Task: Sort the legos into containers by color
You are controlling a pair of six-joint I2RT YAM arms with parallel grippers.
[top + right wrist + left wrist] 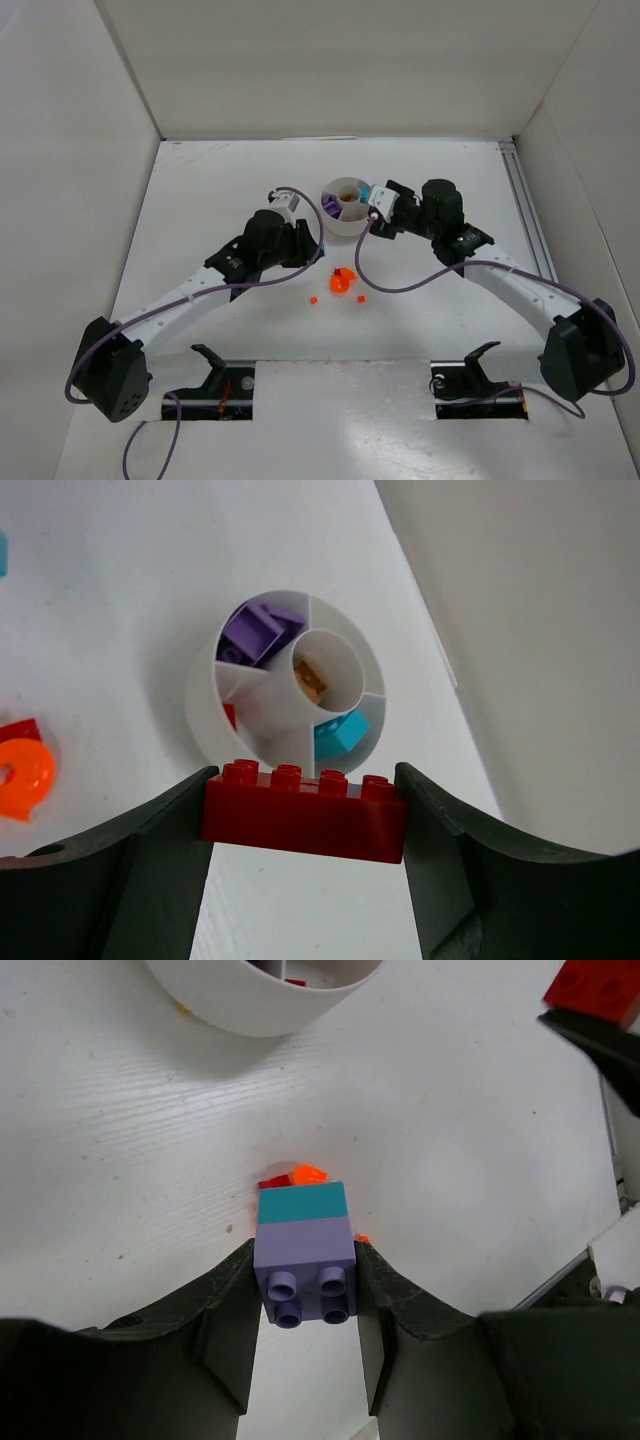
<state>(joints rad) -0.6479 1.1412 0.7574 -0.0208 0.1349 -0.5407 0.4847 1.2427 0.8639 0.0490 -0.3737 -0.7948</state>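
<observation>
Mis-sorting we fear: left gripper pinches a lilac-teal stack, right gripper holds a red brick perhaps too long for the dish.

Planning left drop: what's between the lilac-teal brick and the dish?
Left wrist view: orange piece, red piece just past the brick; rest bare table.

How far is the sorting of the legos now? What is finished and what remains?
Done: purple pieces fill one wedge of the dish, a teal piece lies in another, a brown one in the central well. In hand: the right gripper holds a red brick near the dish; the left gripper holds a lilac-and-teal stack. Left: an orange piece and small bits on the table.
</observation>
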